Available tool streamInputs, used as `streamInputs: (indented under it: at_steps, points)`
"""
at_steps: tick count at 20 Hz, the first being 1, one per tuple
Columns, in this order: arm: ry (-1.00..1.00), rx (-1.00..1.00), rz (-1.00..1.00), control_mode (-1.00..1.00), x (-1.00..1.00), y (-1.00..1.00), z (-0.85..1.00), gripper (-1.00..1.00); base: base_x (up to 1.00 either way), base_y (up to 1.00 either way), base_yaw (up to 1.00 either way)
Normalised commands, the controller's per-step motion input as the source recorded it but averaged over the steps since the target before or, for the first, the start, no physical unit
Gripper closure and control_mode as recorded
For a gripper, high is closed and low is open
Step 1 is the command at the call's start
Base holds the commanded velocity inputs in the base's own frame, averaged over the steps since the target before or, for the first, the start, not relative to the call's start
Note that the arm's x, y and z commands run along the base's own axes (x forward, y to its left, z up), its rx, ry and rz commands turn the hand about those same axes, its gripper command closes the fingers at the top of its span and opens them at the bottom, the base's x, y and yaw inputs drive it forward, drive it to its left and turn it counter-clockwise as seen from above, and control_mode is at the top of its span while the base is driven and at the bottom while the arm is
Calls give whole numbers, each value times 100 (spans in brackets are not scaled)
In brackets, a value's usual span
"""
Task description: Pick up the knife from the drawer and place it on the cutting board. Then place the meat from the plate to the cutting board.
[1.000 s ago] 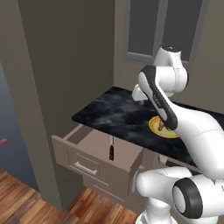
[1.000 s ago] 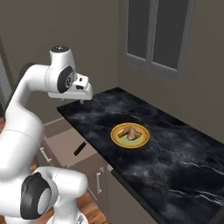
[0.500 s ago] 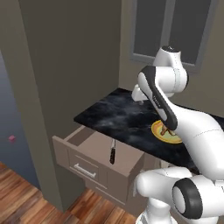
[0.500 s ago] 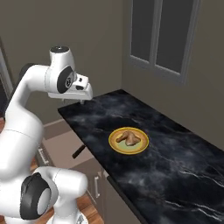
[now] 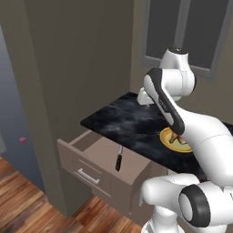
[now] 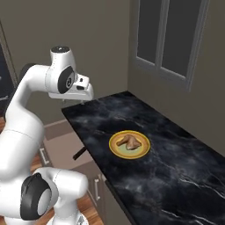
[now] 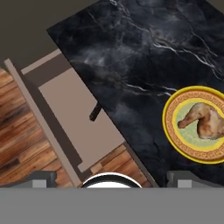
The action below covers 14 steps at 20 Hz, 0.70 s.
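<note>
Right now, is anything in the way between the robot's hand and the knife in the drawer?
Partly. The drawer is open, but the knife lies with its blade end under the black counter edge. Only the handle end is uncovered. The gripper hangs above the counter.

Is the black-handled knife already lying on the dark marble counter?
No, the black-handled knife lies inside the open taupe-brown wooden drawer, below the counter edge.

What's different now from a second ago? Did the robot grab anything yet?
Nothing was grabbed. The whole picture slid in both base views, so the base drove and the cameras went with it; the things themselves did not move. The gripper stays raised over the counter's near corner, holding nothing. The knife still lies in the open drawer, and the meat still sits on the plate.
</note>
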Motion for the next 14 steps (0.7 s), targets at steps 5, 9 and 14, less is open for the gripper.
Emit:
streamInputs:
  at_steps: [5, 9, 14]
  points:
    - [0, 0, 0, 100, 0, 0, 0, -100, 0, -37, 22]
    - [0, 0, 0, 100, 0, 0, 0, -100, -7, -31, 22]
    - [0, 0, 0, 100, 0, 0, 0, -100, -12, -34, 22]
